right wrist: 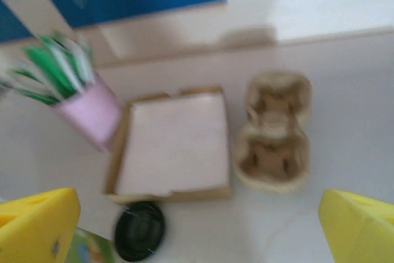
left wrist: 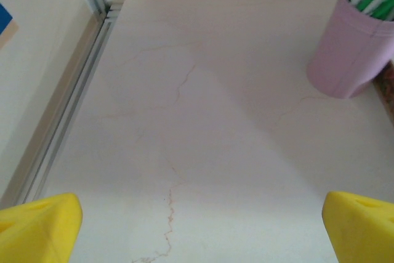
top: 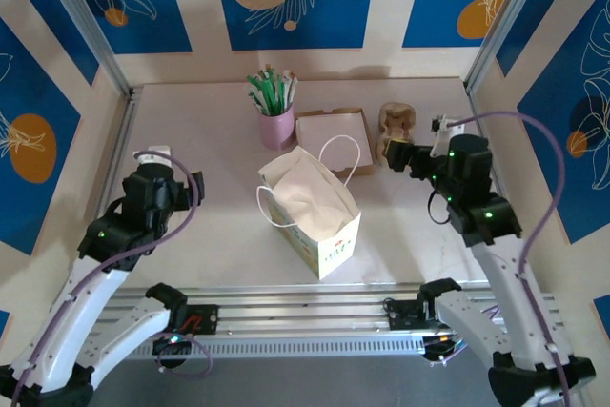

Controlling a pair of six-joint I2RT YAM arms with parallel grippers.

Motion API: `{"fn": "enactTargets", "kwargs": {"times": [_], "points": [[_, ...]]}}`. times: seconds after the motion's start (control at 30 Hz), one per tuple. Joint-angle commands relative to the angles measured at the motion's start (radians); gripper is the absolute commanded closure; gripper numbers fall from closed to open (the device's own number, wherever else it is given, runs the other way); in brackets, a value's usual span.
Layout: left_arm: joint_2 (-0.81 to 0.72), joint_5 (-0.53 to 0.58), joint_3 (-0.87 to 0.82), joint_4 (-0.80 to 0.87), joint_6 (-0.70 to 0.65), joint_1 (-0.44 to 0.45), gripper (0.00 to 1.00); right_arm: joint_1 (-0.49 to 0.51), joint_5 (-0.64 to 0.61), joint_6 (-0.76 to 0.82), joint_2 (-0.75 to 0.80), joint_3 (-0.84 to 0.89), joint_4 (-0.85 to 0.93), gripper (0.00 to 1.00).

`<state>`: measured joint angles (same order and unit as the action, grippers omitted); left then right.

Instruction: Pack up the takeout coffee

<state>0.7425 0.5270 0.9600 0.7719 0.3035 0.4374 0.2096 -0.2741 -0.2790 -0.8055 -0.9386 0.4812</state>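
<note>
**Op:** Left pincer [left wrist: 200,229] is spread wide over bare, faintly veined tabletop [left wrist: 203,103]. Right pincer [right wrist: 197,226] is also wide, nothing in it. Takeout coffee [right wrist: 140,231]: round glossy black lid just before the cardboard tray [right wrist: 117,152]. The view is blurred, so I can't tell if it's inside the paper bag [top: 310,202].

**Obs:** Risks?

**Op:** The bag is thin, creased and unsupported. I judge a nudge from the right arm could topple it and tip the cup.

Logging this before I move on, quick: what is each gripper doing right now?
Left gripper: jaws open, holding nothing.
Right gripper: jaws open, holding nothing.
</note>
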Motion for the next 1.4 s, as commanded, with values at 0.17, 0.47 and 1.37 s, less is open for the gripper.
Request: {"fn": "enactTargets", "kwargs": {"times": [0.17, 0.47, 1.37], "points": [[0.04, -0.016, -0.211, -0.353, -0.086, -0.083, 0.0, -0.109, -0.086, 0.038, -0.02, 0.451, -0.572, 0.01], [0.165, 0.016, -0.45, -0.825, -0.192, -0.172, 0.0, -0.138, -0.1, 0.13, -0.367, 0.532, -1.005, 0.01], [0.821, -0.365, -0.579, -1.692, -0.324, -0.36, 0.0, -0.196, 0.076, 0.149, -0.718, 0.534, -1.309, 0.01]]}}
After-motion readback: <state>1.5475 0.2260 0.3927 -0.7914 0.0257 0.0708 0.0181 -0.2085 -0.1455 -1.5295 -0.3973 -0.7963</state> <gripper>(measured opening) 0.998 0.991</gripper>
